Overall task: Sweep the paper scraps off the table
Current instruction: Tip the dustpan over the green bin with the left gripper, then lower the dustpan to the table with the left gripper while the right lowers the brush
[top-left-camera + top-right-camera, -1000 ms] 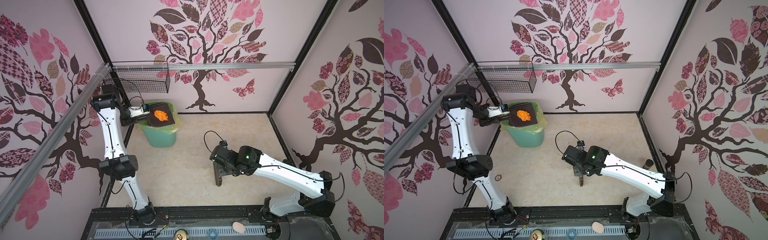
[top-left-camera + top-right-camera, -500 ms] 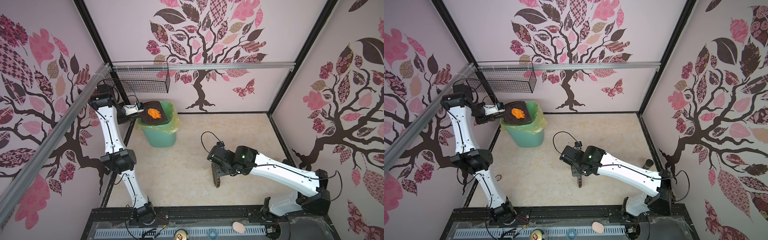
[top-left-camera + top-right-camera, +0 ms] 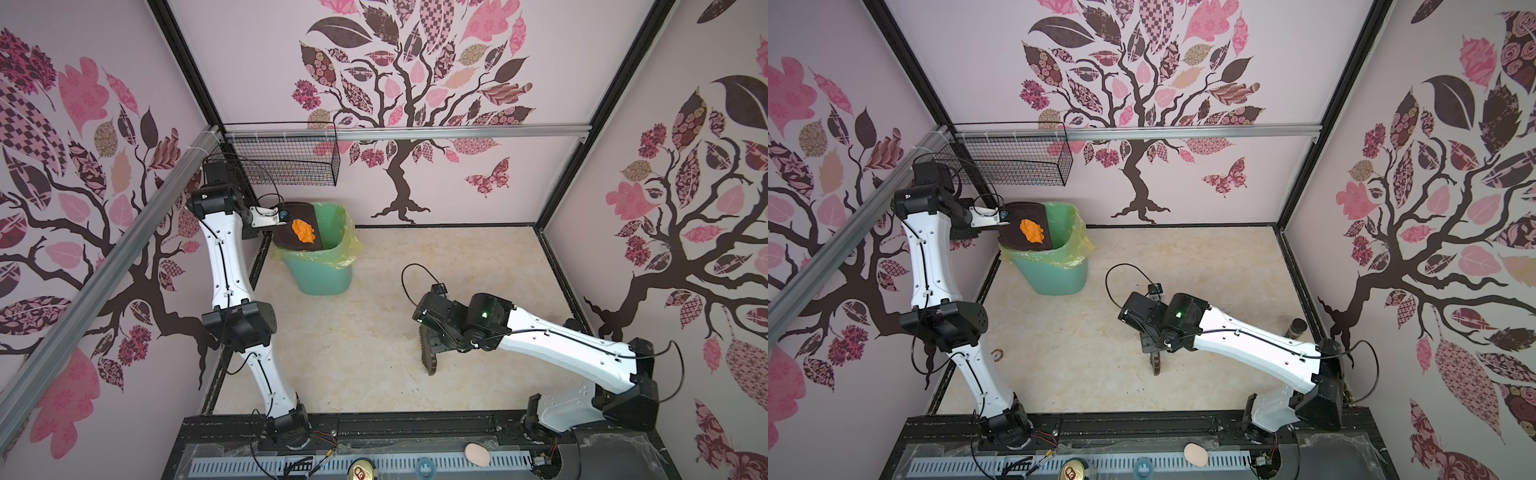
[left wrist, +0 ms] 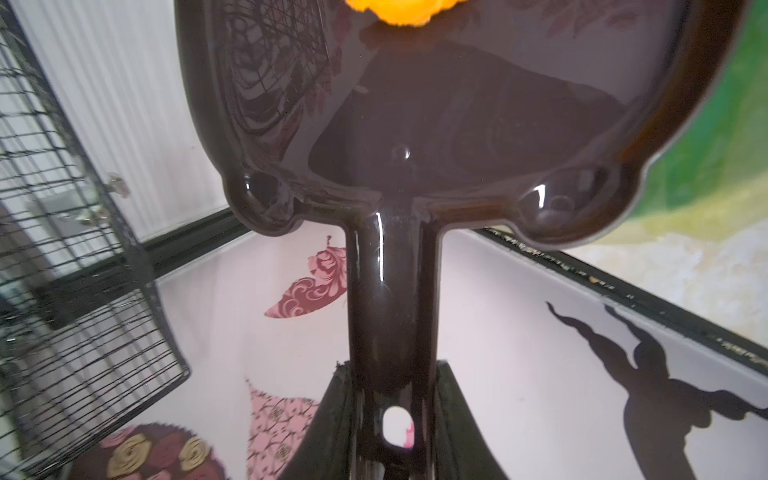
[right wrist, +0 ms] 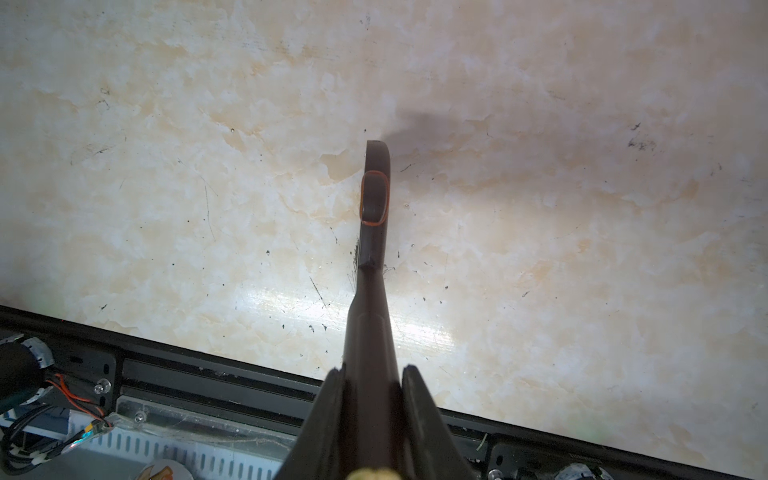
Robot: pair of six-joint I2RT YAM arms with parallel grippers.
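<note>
1. Closest to me, right of centre in both top views, the right gripper (image 5: 372, 376) is clamped on the handle of a dark brown brush (image 3: 428, 353). Its fingers (image 5: 332, 399) press the handle from either side.
2. The brush head points down at the table (image 3: 353, 332). It may be touching the surface, but I can't tell from this angle.
3. The beige top around the brush is marked with small dark scuffs.
4. Farther back, in the upper left of the frame, the left gripper (image 4: 390, 374) is nearly closed on the handle of a glossy dark dustpan (image 4: 457, 104), one finger on each side.
5. The paper scraps (image 3: 302, 231) show as one crumpled orange wad lying on the pan. It sits at the end away from the fingers (image 4: 453, 407), well apart from them, with the handle between.
6. The pan and its wad are held over the open mouth of a green bin (image 3: 320, 274) lined with a yellowish bag.
7. Behind that, a black wire basket (image 3: 286, 164) hangs on the back wall.
</note>
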